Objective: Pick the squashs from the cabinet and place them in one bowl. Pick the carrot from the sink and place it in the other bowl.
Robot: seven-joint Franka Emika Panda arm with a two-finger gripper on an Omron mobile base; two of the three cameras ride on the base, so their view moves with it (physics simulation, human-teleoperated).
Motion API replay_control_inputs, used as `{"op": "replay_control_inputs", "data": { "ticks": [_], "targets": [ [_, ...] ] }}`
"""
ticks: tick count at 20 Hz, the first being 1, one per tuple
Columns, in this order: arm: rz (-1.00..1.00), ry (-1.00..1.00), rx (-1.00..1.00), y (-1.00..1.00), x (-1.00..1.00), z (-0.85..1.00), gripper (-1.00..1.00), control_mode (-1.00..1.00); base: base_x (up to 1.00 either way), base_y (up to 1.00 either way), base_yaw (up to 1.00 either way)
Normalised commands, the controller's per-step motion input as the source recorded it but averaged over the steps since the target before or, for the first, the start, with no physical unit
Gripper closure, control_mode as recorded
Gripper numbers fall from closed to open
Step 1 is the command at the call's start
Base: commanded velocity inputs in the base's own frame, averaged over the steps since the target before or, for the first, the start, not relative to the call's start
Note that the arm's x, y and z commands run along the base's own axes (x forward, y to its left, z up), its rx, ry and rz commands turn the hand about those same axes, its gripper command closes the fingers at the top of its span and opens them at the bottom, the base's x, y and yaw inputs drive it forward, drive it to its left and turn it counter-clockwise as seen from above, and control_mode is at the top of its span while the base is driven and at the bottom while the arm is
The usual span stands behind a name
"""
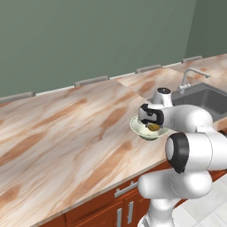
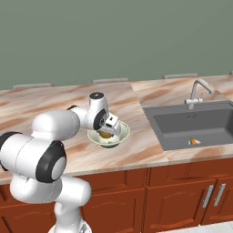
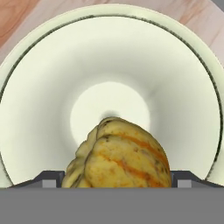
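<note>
A yellowish squash [image 3: 120,155] with orange stripes and dark patches sits between my fingertips, just over the hollow of the pale green-cream bowl [image 3: 109,48]. My gripper [image 3: 113,179] is shut on the squash, jaws wide around it. From the base, the gripper [image 2: 108,129] reaches down into the bowl [image 2: 120,136] on the counter left of the sink [image 2: 200,123]. The small orange carrot [image 2: 193,141] lies on the sink floor near its front wall. From the left, the gripper [image 1: 154,123] hangs over the bowl [image 1: 137,127]. The cabinet and the other bowl are out of view.
A slim silver tap [image 2: 198,90] stands behind the basin. The marbled counter [image 2: 54,102] stretches wide to the left of the bowl. Red-brown base doors [image 2: 182,193] with grey handles run under the counter's front edge. A grey-green wall backs everything.
</note>
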Motion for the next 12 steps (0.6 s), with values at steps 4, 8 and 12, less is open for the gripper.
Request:
{"op": "replay_control_inputs", "data": {
  "ticks": [4,8,12],
  "targets": [
    [0.0,0.0,0.0,0.0,0.0,-0.14,1.0,-1.0,0.0,0.0,0.0],
    [0.0,0.0,0.0,0.0,0.02,-0.12,1.0,-1.0,0.0,0.0,0.0],
    [0.0,0.0,0.0,0.0,0.04,-0.11,1.0,-1.0,0.0,0.0,0.0]
  ]
}}
